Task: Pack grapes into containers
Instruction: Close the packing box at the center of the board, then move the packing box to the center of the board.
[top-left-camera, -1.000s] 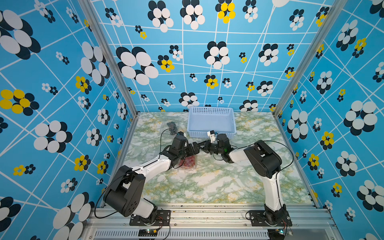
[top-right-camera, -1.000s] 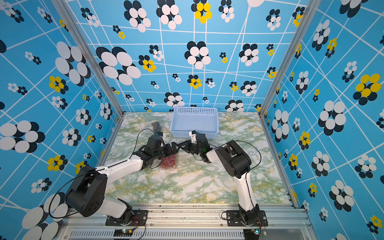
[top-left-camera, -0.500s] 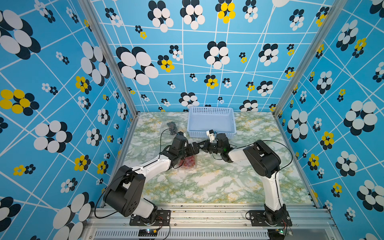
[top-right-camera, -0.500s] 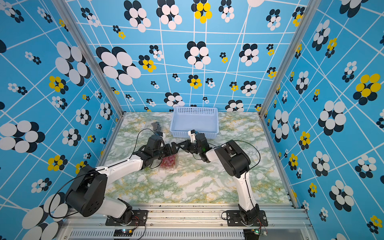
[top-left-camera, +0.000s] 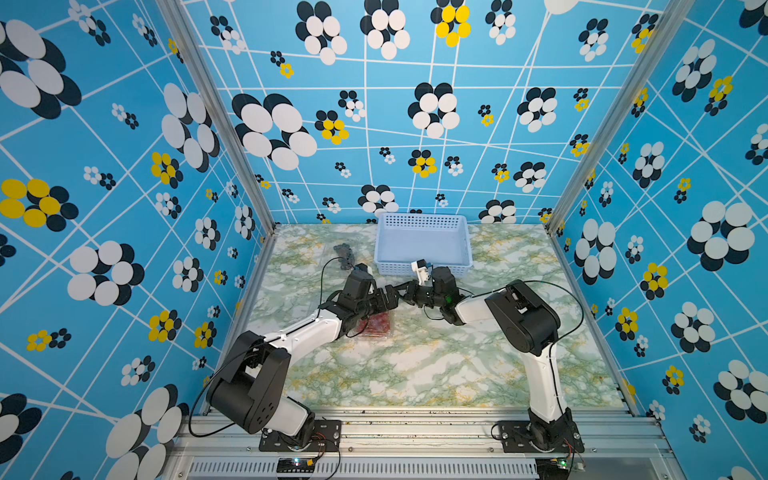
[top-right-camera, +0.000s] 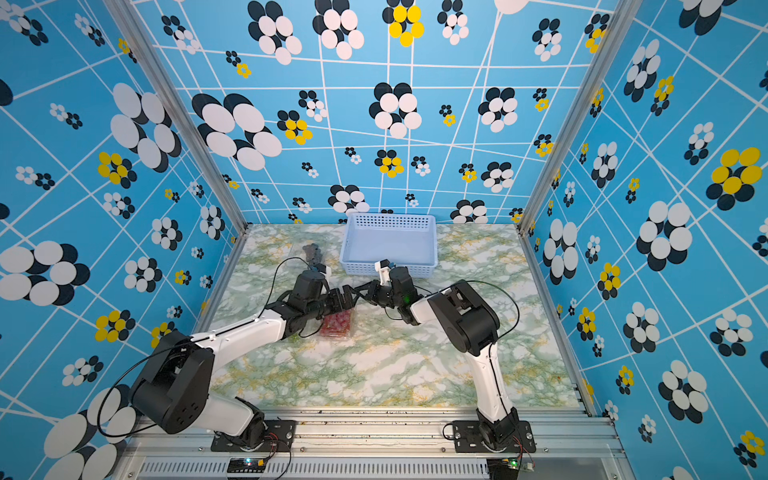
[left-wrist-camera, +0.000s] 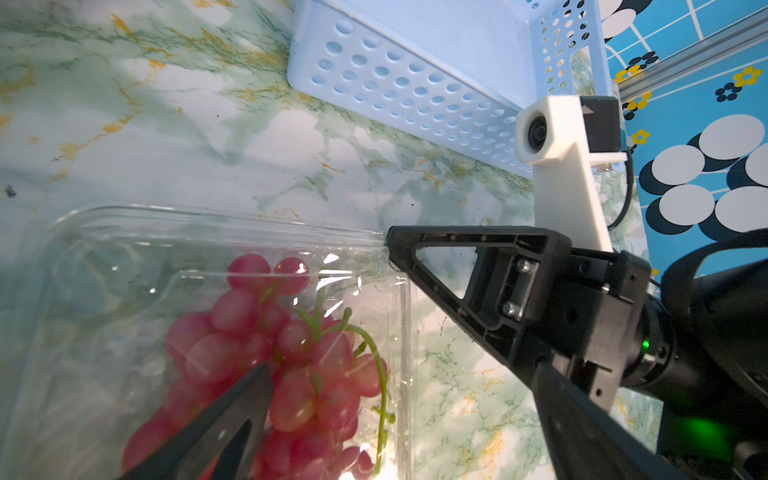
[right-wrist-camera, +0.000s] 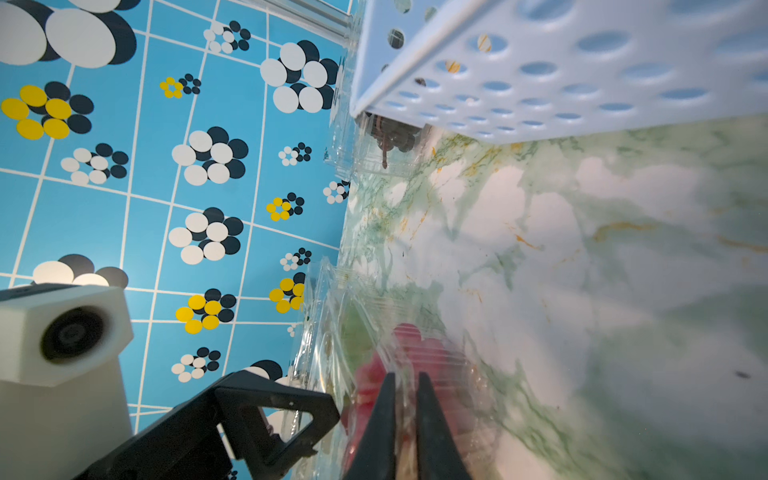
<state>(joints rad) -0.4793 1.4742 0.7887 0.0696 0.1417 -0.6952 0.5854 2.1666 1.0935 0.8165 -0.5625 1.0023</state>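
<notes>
A bunch of red grapes (left-wrist-camera: 291, 353) lies in a clear clamshell container (left-wrist-camera: 124, 249) on the marble table, seen in both top views (top-left-camera: 376, 323) (top-right-camera: 337, 325). My right gripper (right-wrist-camera: 406, 409) is shut on the thin clear edge of that container's lid, at the corner (left-wrist-camera: 386, 245). My left gripper (left-wrist-camera: 401, 370) stands wide open over the same container. One of its fingers (left-wrist-camera: 232, 415) is above the grapes and the other is outside the wall. A dark grapes bunch (top-left-camera: 345, 251) sits in another clear container at the back left.
The light-blue perforated basket (top-left-camera: 422, 266) stands against the back wall, just beyond both grippers, and looks empty. The two grippers (top-right-camera: 343, 297) (top-right-camera: 360, 291) nearly touch tip to tip. The blue patterned walls close in on three sides.
Almost nothing has moved. The right gripper has edged slightly toward the left arm while keeping hold of the lid edge. The left gripper stays open in place.
</notes>
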